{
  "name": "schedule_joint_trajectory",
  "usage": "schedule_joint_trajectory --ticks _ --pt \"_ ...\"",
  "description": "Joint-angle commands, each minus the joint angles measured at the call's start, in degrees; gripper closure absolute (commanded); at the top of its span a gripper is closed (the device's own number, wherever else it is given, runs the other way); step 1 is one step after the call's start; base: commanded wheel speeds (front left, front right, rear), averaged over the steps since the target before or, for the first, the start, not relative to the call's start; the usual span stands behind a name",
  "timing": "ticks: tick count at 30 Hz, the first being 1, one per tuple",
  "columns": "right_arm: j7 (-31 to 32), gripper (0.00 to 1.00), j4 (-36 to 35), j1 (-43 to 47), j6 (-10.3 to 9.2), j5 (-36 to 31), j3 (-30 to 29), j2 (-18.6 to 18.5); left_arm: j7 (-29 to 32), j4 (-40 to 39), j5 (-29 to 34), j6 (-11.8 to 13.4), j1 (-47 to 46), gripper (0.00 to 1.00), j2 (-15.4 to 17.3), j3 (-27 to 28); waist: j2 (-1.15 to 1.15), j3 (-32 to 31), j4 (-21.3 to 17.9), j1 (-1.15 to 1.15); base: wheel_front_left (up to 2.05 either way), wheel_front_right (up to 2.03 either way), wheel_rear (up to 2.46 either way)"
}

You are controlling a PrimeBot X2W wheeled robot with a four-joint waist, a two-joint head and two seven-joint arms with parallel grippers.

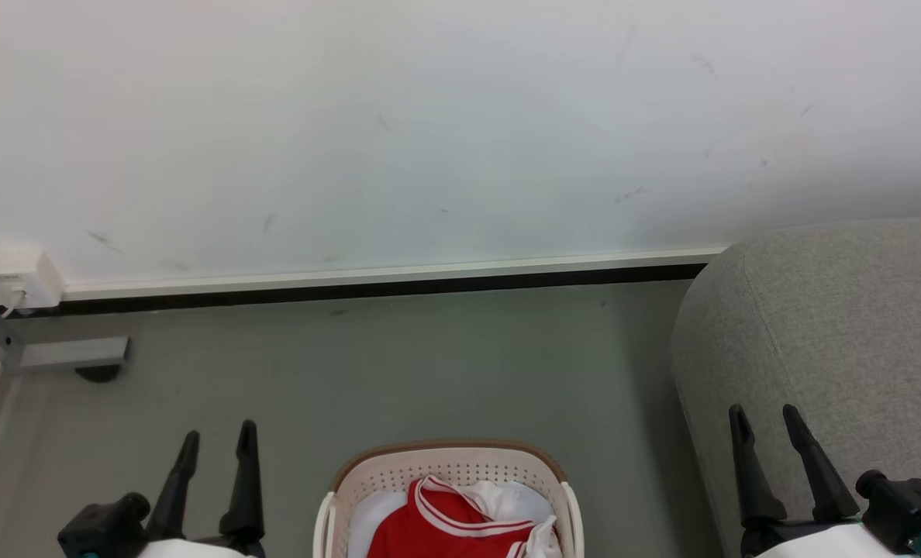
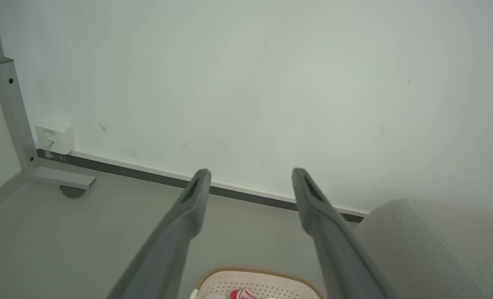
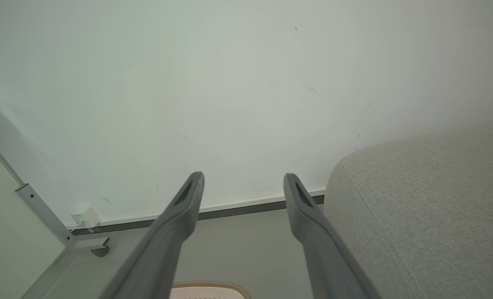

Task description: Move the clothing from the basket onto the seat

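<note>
On grey floor (image 1: 429, 364) by white wall (image 1: 429, 116): basket (image 1: 445, 469), seat (image 1: 833, 325); left pincer (image 1: 219, 430), right pincer (image 1: 763, 409) spread.

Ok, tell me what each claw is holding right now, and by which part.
Nothing is held. The left claw and the right claw both stand open and empty; the clothing lies in the basket, untouched.

Inside the basket (image 1: 445, 467), on the floor (image 1: 429, 364): clothing (image 1: 449, 531). To its right, nearby, the seat (image 1: 840, 325). Behind both, the wall (image 1: 429, 139).
</note>
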Motion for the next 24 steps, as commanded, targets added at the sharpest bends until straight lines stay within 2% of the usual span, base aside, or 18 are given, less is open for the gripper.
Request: schedule_joint_trajectory --ticks 1,24 --pt "-0.51 0.00 -0.63 -0.09 -0.07 -1.16 0.08 -0.04 -0.63 -0.72 1.55 -0.16 -0.10 0.00 0.56 -0.02 0.00 0.06 0.01 0.00 0.00 0.00 0.00" --pt "-3.15 0.00 -0.93 0.48 -0.08 -10.53 1.24 0.06 -3.37 -0.75 11.07 -1.03 0.27 0.00 -0.19 0.30 0.00 -0.12 0.12 0.00 0.00 0.00 0.00"
